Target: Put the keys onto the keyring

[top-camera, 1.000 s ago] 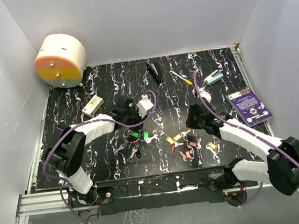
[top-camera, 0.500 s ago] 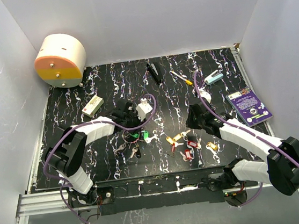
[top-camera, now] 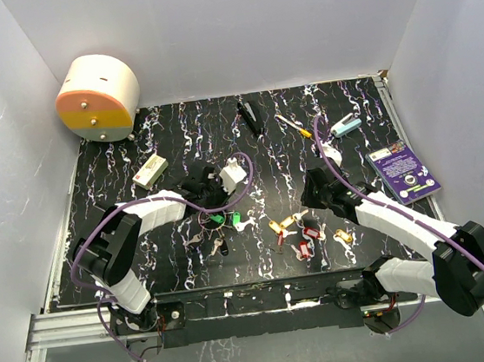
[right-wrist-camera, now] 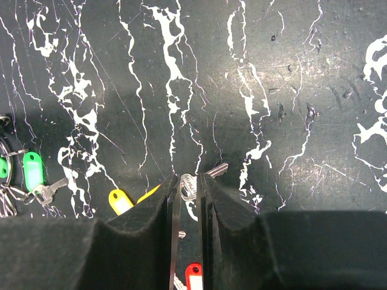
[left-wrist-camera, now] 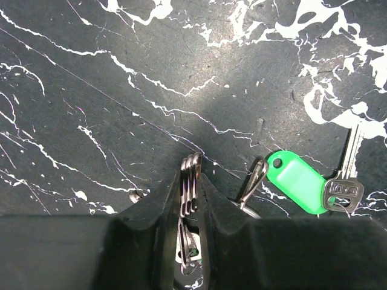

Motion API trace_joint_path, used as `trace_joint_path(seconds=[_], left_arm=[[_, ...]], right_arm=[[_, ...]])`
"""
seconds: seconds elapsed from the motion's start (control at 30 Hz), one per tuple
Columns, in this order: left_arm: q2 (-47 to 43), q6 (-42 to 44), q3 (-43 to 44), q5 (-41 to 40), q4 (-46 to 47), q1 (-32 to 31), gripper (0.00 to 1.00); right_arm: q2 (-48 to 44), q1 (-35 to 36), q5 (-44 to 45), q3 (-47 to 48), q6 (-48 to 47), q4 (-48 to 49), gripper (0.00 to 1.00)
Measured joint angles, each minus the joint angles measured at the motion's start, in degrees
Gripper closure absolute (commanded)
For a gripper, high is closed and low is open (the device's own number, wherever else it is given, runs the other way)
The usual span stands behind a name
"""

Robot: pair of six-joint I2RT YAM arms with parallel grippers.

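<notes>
Left end effector (left-wrist-camera: 190, 192) edged leftward with keyring (left-wrist-camera: 191, 174)

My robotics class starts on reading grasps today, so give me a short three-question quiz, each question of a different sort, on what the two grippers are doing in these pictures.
1. True or false: the left gripper is shut on the keyring.
2. What is the right gripper holding? A. nothing B. a purple card C. a screwdriver
3. Fill in: in the left wrist view, the plastic tag lying right of the keyring is ____.
Key: 1 true; 2 A; 3 green.
</notes>
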Motion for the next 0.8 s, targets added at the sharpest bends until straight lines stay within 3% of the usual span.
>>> trace_joint_path(seconds=[0.47, 0.8], left_arm=[[-0.11, 0.02, 0.00, 1.44, -0.50, 0.00, 0.97], [-1.09, 3.65, 0.37, 14.88, -8.31, 0.04, 0.98]], right_arm=[[0.00, 0.00, -0.13, 0.00, 0.00, 0.00, 0.78], [0.00, 0.00, -0.13, -0.07, 0.17, 0.00, 0.78]])
